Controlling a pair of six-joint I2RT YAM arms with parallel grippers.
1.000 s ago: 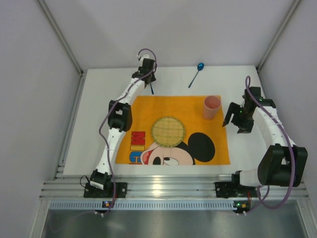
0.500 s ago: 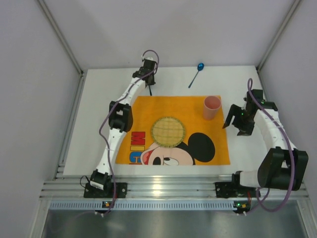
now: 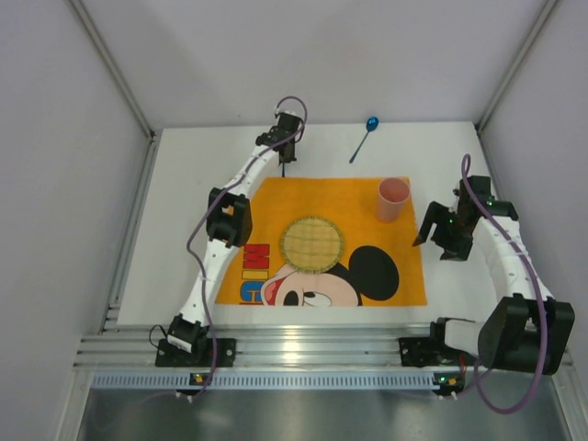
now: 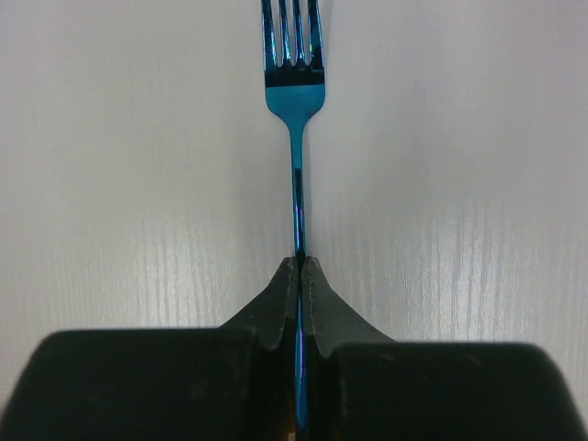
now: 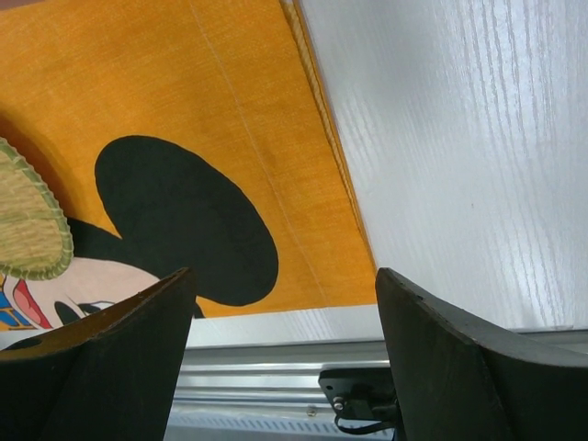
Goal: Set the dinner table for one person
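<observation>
Toward the near edge of the white counter (image 3: 175,230), the orange placemat (image 3: 386,266) carries a woven disc (image 3: 311,243) and a pink cup (image 3: 393,199). By the right edge the right gripper (image 5: 283,273) hangs open. Farther back the left gripper (image 4: 300,266) pinches the fork (image 4: 294,92) by its handle, and the spoon (image 3: 366,135) lies at the far edge. Both likely need placing.

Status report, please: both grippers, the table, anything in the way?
Left gripper shut on blue fork. Right gripper open, empty. Dinner table: woven plate and pink cup on placemat, spoon at far edge. Nothing blocks the fork.
</observation>
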